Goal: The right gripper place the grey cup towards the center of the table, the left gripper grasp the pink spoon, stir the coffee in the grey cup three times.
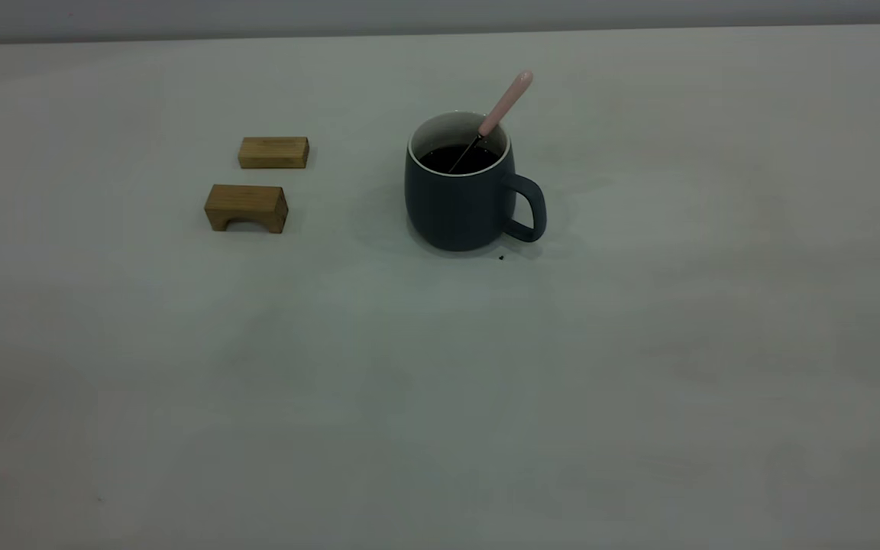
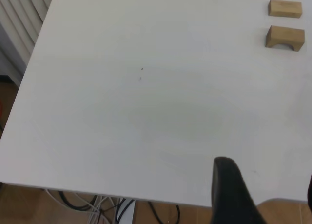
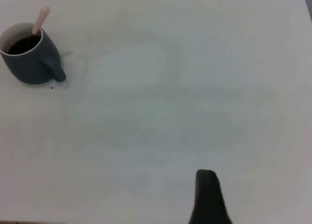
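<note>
The grey cup (image 1: 459, 198) stands upright near the middle of the table (image 1: 440, 382), handle toward the right arm's side. It holds dark coffee (image 1: 459, 158). The pink spoon (image 1: 505, 107) leans in it, bowl in the liquid, with nothing holding the pink handle. No arm shows in the exterior view. My right gripper (image 3: 261, 199) is far from the cup (image 3: 31, 63) and spoon (image 3: 41, 19); one dark finger (image 3: 207, 194) shows with bare table on both sides. My left gripper (image 2: 269, 190) holds a brownish thing over the table's near edge.
Two small wooden blocks (image 1: 273, 152) (image 1: 247, 208) lie on the left arm's side of the cup, also in the left wrist view (image 2: 285, 8) (image 2: 285, 37). A dark speck (image 1: 501, 257) sits by the cup's base. Cables (image 2: 97, 204) hang below the table edge.
</note>
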